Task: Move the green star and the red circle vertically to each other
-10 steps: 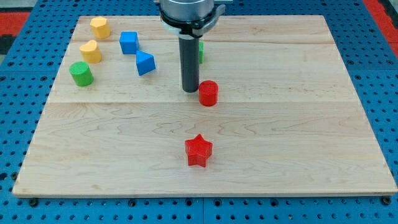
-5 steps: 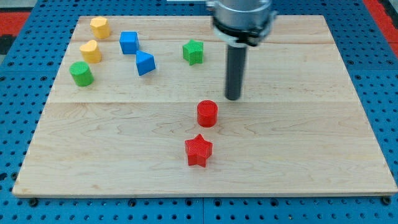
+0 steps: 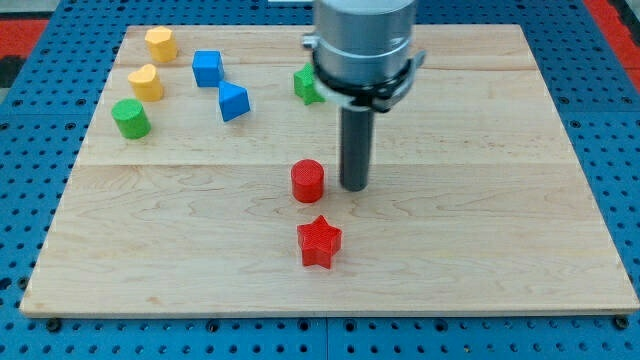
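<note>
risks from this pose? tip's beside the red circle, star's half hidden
1. My tip sits just to the view's right of the red circle; more pushing leftward would likely carry it out from under the green star.
2. The red star lies close below the circle; a downward shove could hit it.
3. The arm hides part of the green star, so judging alignment is shaky.

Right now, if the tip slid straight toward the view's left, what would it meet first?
Most likely the red circle, just left of my tip with a small gap. Depth is hard to judge, so it might only clip its edge.
</note>
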Controlling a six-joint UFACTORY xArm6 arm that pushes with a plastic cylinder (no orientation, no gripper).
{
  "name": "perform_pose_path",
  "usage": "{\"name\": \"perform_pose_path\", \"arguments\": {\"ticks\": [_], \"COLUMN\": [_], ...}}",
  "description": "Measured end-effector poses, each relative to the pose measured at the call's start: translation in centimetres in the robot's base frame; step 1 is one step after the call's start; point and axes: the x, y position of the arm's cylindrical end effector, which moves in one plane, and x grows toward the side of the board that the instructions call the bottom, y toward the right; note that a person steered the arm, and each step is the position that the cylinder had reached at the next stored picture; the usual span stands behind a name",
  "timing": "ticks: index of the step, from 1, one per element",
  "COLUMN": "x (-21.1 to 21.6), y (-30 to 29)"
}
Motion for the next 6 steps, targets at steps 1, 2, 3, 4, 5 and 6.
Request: {"name": "perform_pose_path", "arguments": {"ticks": [1,2,3,4,5,6], "x": [-5.7,-9.6,-13.8,-19.5,-22.5,-22.4], "y": [0.7,0.3,1.1,3.9,-1.4,-8.2]}}
